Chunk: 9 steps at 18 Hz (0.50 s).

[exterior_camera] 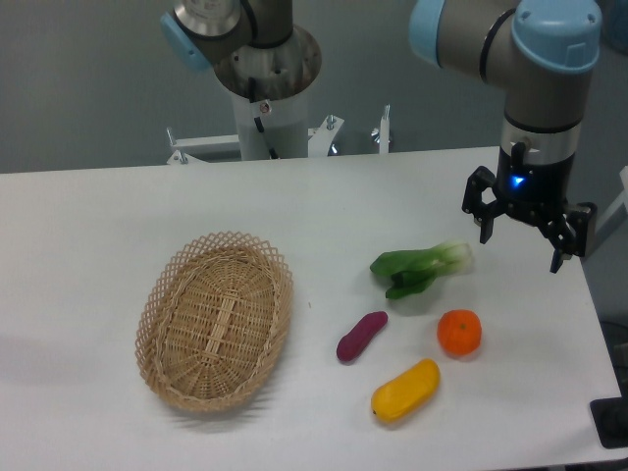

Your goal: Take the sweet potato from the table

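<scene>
The sweet potato (361, 336) is a small dark purple oblong lying on the white table (88, 226), right of centre, between the basket and the orange. My gripper (521, 248) hangs open and empty above the table's right side, well up and to the right of the sweet potato, with its two fingers spread apart and nothing between them.
A woven wicker basket (215, 319) lies left of the sweet potato. A green bok choy (420, 268) lies just above it, a round orange (459, 332) to its right, a yellow-orange oblong fruit (405, 390) below right. The table's right edge is near the gripper.
</scene>
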{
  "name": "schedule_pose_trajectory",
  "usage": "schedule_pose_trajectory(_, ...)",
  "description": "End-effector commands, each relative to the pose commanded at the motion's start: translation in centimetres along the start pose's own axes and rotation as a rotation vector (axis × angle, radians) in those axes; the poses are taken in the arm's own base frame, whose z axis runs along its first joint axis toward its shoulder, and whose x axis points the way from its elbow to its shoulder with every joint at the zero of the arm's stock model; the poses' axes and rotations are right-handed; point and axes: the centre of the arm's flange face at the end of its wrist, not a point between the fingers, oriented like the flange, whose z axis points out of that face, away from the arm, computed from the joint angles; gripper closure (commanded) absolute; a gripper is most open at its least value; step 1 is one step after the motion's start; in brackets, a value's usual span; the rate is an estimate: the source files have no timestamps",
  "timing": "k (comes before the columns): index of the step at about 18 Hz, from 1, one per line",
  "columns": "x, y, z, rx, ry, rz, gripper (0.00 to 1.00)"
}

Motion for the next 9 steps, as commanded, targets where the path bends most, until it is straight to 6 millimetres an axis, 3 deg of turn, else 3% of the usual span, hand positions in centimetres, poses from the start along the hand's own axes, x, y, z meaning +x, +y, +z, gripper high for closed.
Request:
schedule_pose_trajectory(3,-0.1,-0.1,-0.1,0.003,-0.001,-0.001,0.0)
schedule_pose_trajectory(9,1.7,-0.5,2.0,0.009,0.052,-0.039,0.0)
